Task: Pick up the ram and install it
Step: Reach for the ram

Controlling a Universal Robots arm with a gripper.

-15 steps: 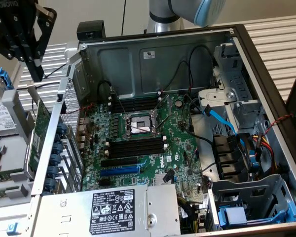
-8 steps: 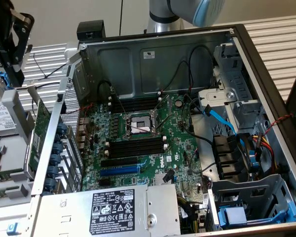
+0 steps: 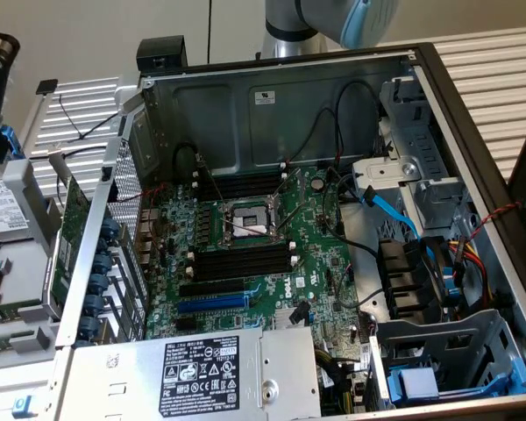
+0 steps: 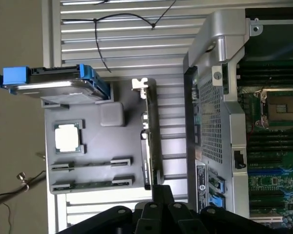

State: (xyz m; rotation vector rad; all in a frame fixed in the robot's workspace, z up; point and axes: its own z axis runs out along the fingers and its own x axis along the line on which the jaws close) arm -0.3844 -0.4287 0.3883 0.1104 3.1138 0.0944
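Two thin ram sticks stand on edge in holders on the grey tray (image 4: 95,141), one (image 4: 88,166) beside the other (image 4: 88,185), close to the CPU (image 4: 68,136). My gripper (image 4: 161,194) is high above the tray's edge, beside the upright green expansion card (image 4: 149,131). Its black fingers meet in a point, shut on nothing. The open computer case (image 3: 272,96) lies alongside the tray. Its motherboard has black memory slots with white clips (image 3: 241,259) on both sides of the CPU socket (image 3: 245,221). The slots (image 4: 273,141) show in the wrist view too.
A hard drive in a blue carrier (image 4: 53,80) sits on the tray's far end. Black cables (image 4: 102,44) run over the slatted table. Inside the case are a power supply (image 3: 202,373), a blue SATA cable (image 3: 390,210) and drive cages (image 3: 456,351). The arm's body (image 3: 333,22) rises behind the case.
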